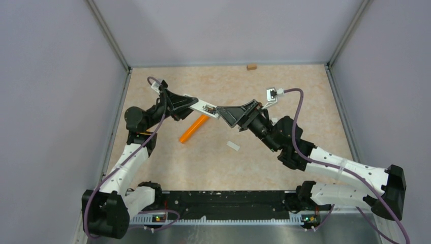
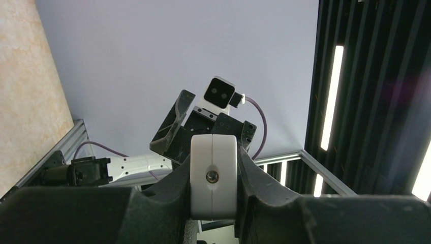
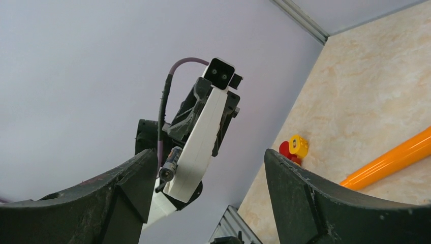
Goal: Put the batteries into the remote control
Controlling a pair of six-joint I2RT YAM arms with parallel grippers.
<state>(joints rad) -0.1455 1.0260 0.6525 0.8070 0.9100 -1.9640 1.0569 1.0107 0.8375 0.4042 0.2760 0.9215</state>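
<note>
2 end effectors: L (image 2: 213, 175) clamps remote (image 1: 207, 108), R (image 3: 209, 157) apart; marbled table (image 1: 284, 91), lilac walls (image 1: 223, 25)

The remote control (image 2: 213, 201) clamped in the left gripper (image 2: 211, 162) is smooth white plastic with a satin finish, and a small clear infrared LED (image 2: 212, 176) sits in its end. The fingers (image 2: 264, 198) on either side of it are matt black plastic, faintly grainy. Beyond the right gripper (image 3: 208, 173), a battery (image 3: 171, 160) shows a shiny metal end. The orange tube (image 3: 391, 160) looks glossy, and the table (image 3: 376, 76) is smooth, dull marbled beige.
</note>
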